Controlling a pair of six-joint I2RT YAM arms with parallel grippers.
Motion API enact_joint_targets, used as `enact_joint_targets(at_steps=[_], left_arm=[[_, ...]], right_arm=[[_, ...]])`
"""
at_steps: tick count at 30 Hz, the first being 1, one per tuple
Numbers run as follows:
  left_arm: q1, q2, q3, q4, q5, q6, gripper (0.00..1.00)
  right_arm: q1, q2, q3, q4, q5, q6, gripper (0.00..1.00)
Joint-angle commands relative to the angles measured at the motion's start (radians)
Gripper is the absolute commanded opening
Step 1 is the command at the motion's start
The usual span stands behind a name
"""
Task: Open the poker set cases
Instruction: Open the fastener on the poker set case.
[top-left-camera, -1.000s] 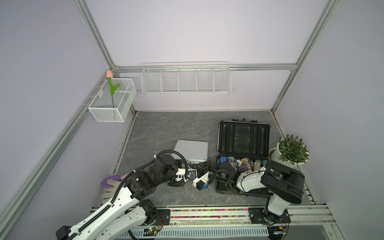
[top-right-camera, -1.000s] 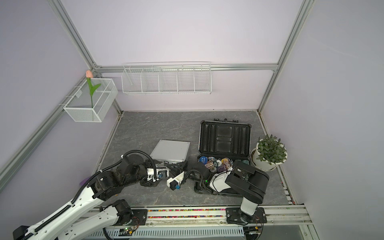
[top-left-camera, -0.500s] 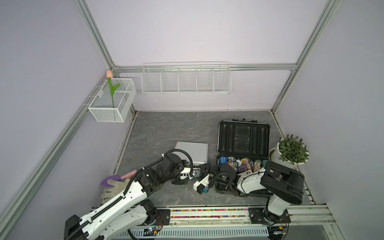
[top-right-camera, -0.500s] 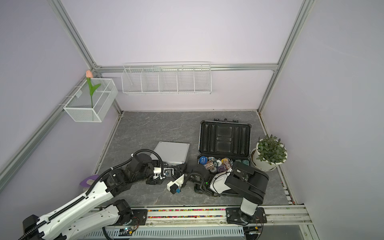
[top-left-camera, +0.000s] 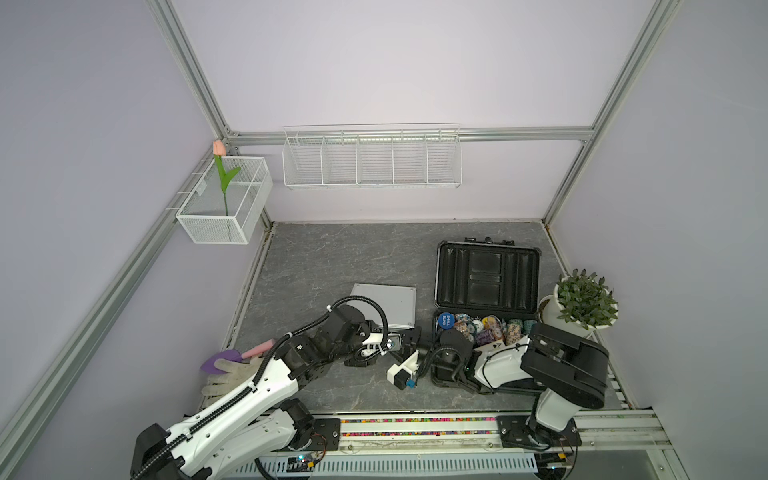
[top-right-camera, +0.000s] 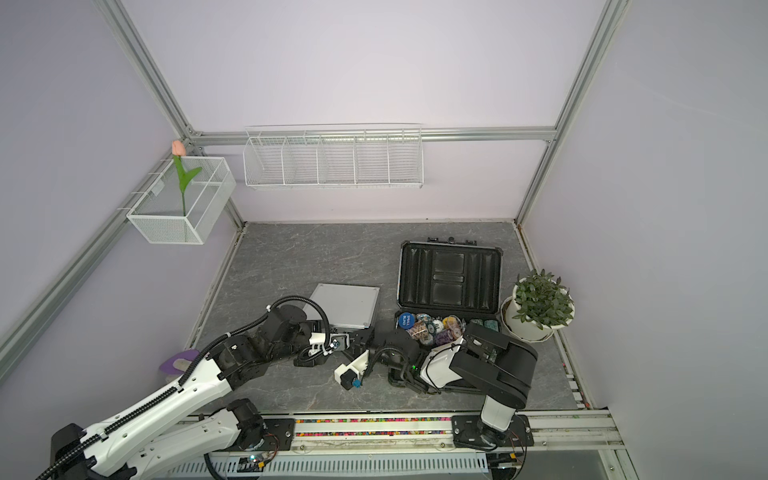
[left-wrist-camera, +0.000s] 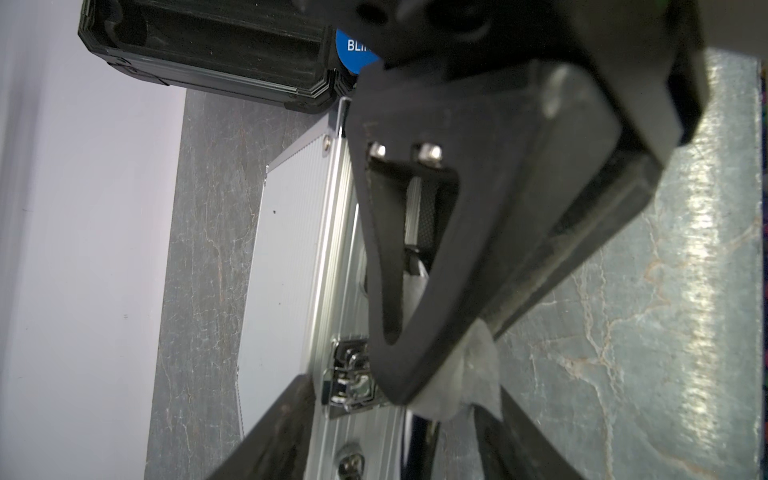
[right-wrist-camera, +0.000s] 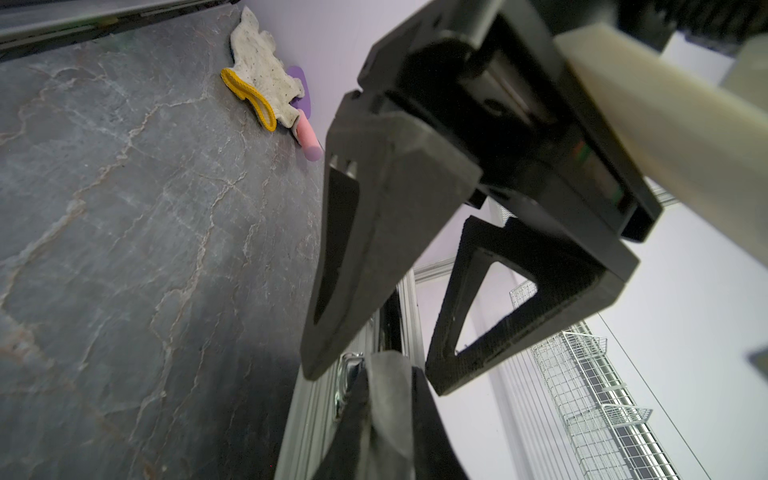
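Observation:
The small silver case (top-left-camera: 386, 301) lies closed on the table; its ribbed front edge (left-wrist-camera: 332, 257) carries a chrome latch (left-wrist-camera: 349, 382). My left gripper (left-wrist-camera: 395, 449) is open, its jaws standing on either side of that front edge just short of the latch. My right gripper (right-wrist-camera: 386, 419) is shut, its tips at the same latch (right-wrist-camera: 347, 374). In both top views the two grippers (top-left-camera: 409, 337) (top-right-camera: 360, 338) meet at the silver case's front right corner. The large dark case (top-left-camera: 486, 272) stands open, lid upright, with poker chips (top-left-camera: 482, 326) in its base.
A potted plant (top-left-camera: 584, 301) stands right of the dark case. A glove (top-left-camera: 226, 374) and a purple trowel (top-left-camera: 224, 357) lie at the front left. Two white wire baskets (top-left-camera: 372, 160) (top-left-camera: 226, 208) hang on the walls. A rail (top-left-camera: 415, 428) runs along the front.
My left arm has reached right to the silver case's front edge, and its jaws have narrowed. My right gripper has stayed shut and hardly moved.

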Motion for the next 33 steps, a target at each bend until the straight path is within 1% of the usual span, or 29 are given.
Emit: enact_joint_targets(at_steps=[1, 22, 33], left_arm=[[0.007, 0.010, -0.016, 0.014, -0.006, 0.000, 0.62], [0.011, 0.037, -0.036, -0.003, -0.053, 0.018, 0.62], [0.011, 0.042, -0.041, -0.024, -0.070, 0.029, 0.55]], right_arm=[[0.008, -0.043, -0.002, 0.148, -0.016, -0.023, 0.07], [0.019, -0.033, -0.003, 0.148, -0.023, -0.047, 0.07], [0.031, -0.031, -0.005, 0.142, -0.008, -0.072, 0.07]])
